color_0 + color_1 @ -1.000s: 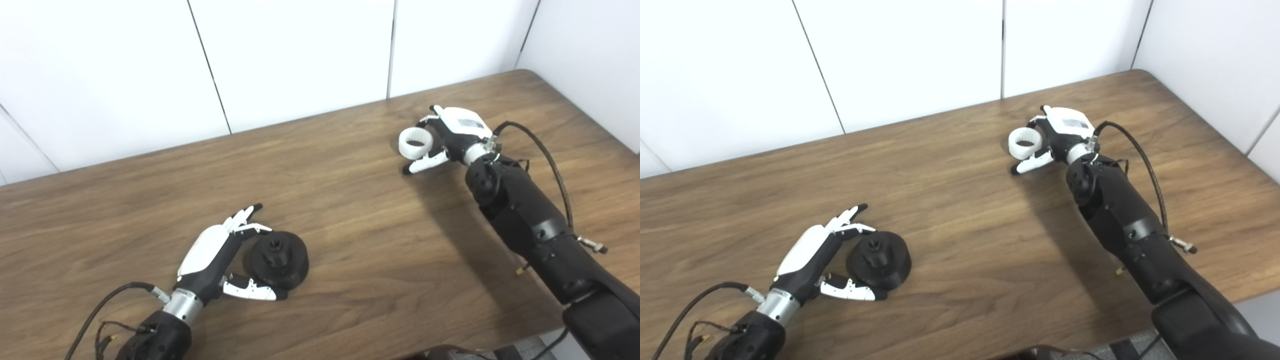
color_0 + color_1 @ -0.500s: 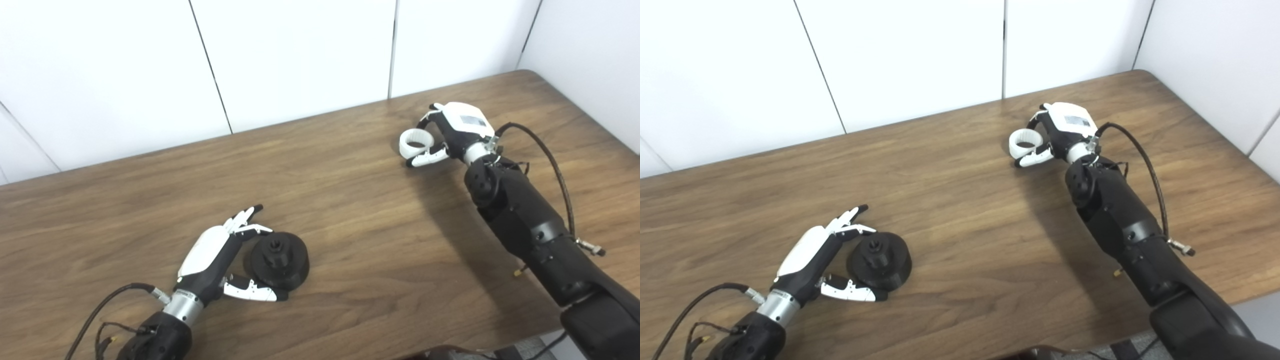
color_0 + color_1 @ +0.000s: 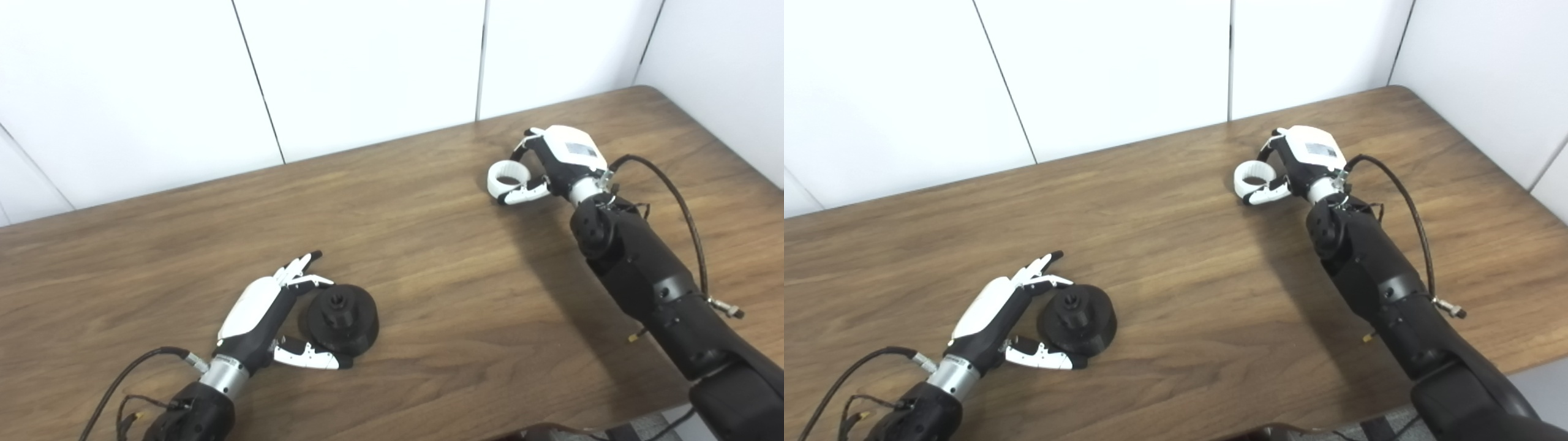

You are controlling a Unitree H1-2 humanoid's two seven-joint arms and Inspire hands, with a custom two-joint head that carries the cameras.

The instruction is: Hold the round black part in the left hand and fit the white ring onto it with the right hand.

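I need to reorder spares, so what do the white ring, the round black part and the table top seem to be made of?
White ring: probably plastic; evenly opaque, matte white, no metallic glint. Round black part: likely plastic too, perhaps moulded or printed; dull black with only soft highlights. Table: brown wood grain with a low sheen; whether it is veneer, laminate or solid wood cannot be told.

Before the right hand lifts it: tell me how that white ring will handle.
The white ring looks like rigid plastic, so probably stiff and light. Its smooth, round wall could slip between the right hand's fingers. Dropped on edge, it might roll across the wooden table.
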